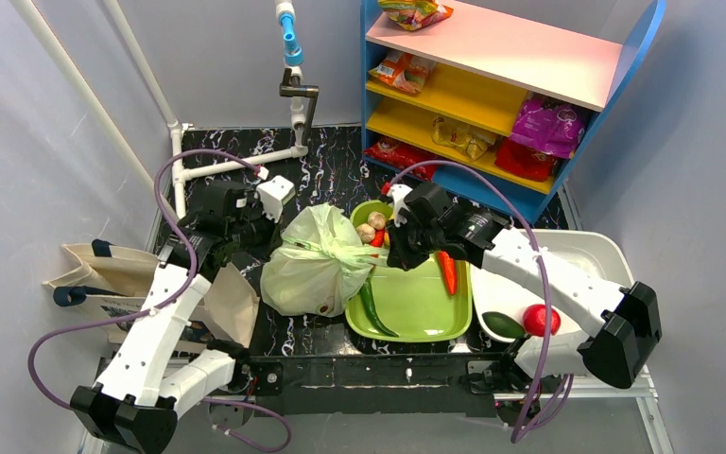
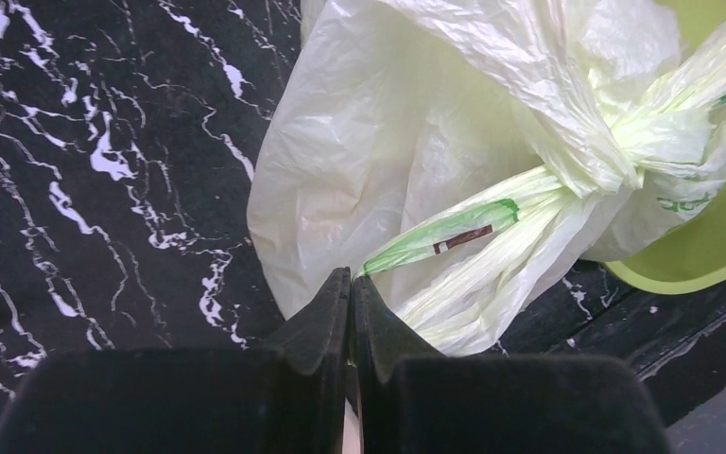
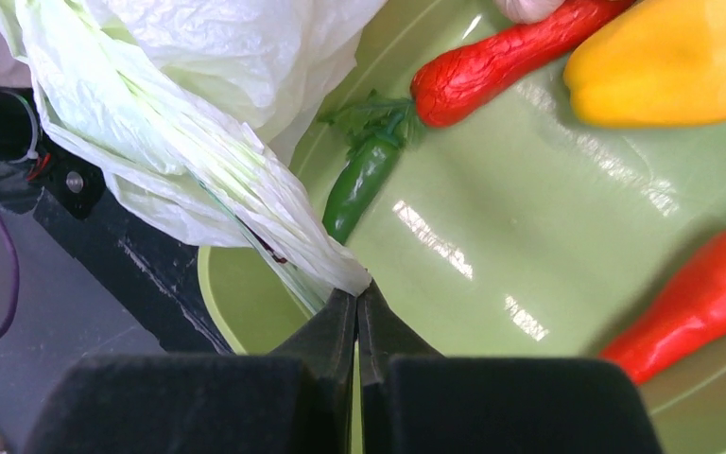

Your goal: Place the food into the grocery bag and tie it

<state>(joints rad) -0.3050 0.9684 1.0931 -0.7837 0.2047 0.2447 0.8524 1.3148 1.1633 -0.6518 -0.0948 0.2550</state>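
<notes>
- Top external view, left of the grocery bag (image 1: 314, 270): beige canvas tote (image 1: 104, 272), its right edge lying almost against the bag.
- Just left of the bag: left gripper (image 2: 351, 280), fingers pressed together, pinching the left strand (image 2: 454, 236), a twisted handle that runs from the jaws up to the knot (image 2: 624, 156).
- Grocery bag itself: pale green and plump, on the black marbled table (image 1: 312, 180), with its right flank lapping the rim of the green tray (image 1: 421, 317). The film hides most of its contents.
- Top of the bag: the knot, sitting between the two grippers, with one strand leaving toward each.
- Just right of the bag, over the tray: right gripper (image 3: 357, 295), fingers pressed together on the right strand (image 3: 274, 213).
- Relation that matters: left strand, knot and right strand lie on one line running roughly left to right. Each arm holds its own end, and neither is clearly nearer the knot. Judged: cinching calls for the grippers to draw apart along that line.
- Right of the bag, on the tray: green chilli (image 3: 359, 180), red chilli (image 3: 510, 57) and yellow pepper (image 3: 666, 61), all unbagged.
- Farther right of the bag: white bin (image 1: 605, 248) holding a red tomato (image 1: 541, 320).
</notes>
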